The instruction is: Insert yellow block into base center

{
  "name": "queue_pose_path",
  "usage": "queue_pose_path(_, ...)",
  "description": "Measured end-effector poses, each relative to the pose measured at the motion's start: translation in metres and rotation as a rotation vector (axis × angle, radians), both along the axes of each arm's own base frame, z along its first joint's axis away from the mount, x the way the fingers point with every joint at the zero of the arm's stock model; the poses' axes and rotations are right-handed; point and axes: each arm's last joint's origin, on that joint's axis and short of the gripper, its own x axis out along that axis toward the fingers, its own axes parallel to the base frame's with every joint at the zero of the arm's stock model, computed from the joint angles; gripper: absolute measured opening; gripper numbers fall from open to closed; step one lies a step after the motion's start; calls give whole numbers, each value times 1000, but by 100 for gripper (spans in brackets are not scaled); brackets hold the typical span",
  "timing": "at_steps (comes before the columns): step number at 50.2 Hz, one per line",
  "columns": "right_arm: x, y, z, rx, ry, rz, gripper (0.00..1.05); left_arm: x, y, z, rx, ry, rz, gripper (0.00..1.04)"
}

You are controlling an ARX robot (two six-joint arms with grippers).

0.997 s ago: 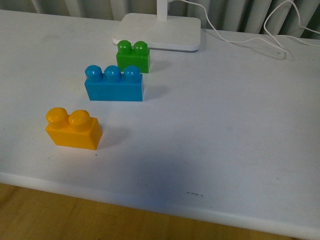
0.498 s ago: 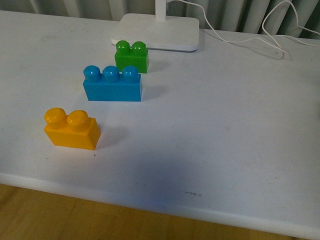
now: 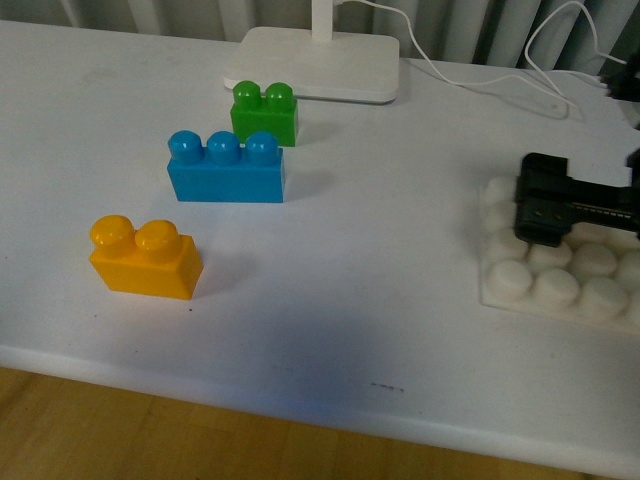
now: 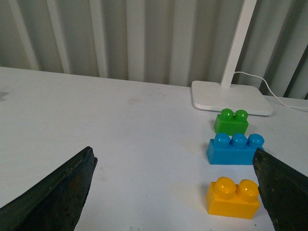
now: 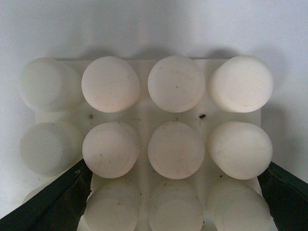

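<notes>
Straddling the base (image 3: 560, 285), right hand (image 3: 545, 215) spread wide.

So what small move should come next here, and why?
Probably the right end effector should keep sliding the base left, toward the table's middle: the left one hangs open with the yellow block untouched between blue brick and table edge, while the right end effector already sits at the base.

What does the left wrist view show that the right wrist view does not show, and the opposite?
Only the left wrist view shows the yellow block, the blue brick, the green brick and the lamp foot with its pole. Only the right wrist view shows the base, seen close from above, its round studs filling the picture. Both show the white table and dark gripper fingers at the lower corners.
</notes>
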Motion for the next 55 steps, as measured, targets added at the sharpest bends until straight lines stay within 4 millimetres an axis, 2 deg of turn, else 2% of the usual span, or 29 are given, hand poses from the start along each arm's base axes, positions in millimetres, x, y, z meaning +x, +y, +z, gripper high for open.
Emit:
queue_pose_path(4, 8, 20, 0, 3, -12, -16, 96, 0, 0, 0, 0, 0, 0, 98)
queue_pose_path(13, 24, 41, 1, 8, -20, -45, 96, 0, 0, 0, 0, 0, 0, 98)
queue_pose_path(34, 28, 49, 3, 13, -16, -70, 96, 0, 0, 0, 0, 0, 0, 98)
queue_pose_path(55, 30, 63, 3, 12, -20, -25, 96, 0, 0, 0, 0, 0, 0, 98)
